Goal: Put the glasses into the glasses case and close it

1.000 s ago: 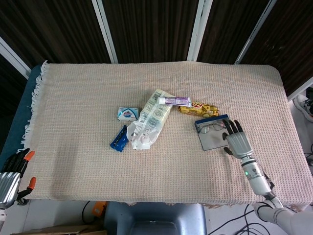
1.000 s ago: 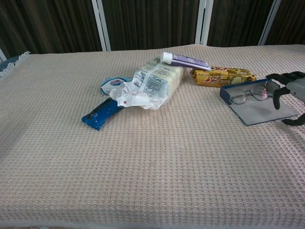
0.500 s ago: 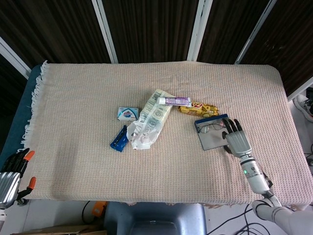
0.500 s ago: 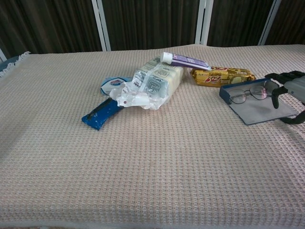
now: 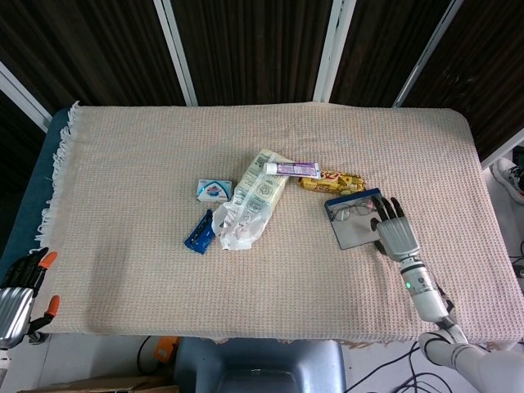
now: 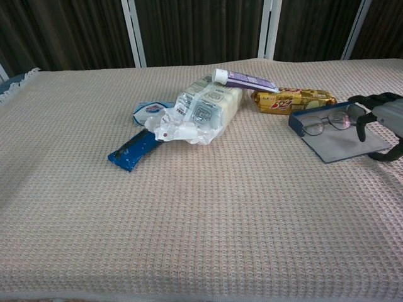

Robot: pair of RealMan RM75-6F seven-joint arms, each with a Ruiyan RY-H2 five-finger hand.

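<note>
Near the worktop's right edge, the glasses [image 5: 353, 210] lie in the open glasses case [image 5: 357, 221]. The right robot hand [image 5: 395, 232] rests at the case's right side, fingers spread, seemingly grasping nothing. The left robot hand [image 5: 18, 286] hangs off the front-left corner, released.

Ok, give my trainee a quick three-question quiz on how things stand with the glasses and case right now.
1. True or false: the glasses case is closed.
2. Which hand is at the case? A) left hand B) right hand
3. Fill in: the glasses lie in the ___ case.

Key:
1. False; its lid lies flat open.
2. B; the left one hangs off the table's near left corner.
3. Open.
</note>
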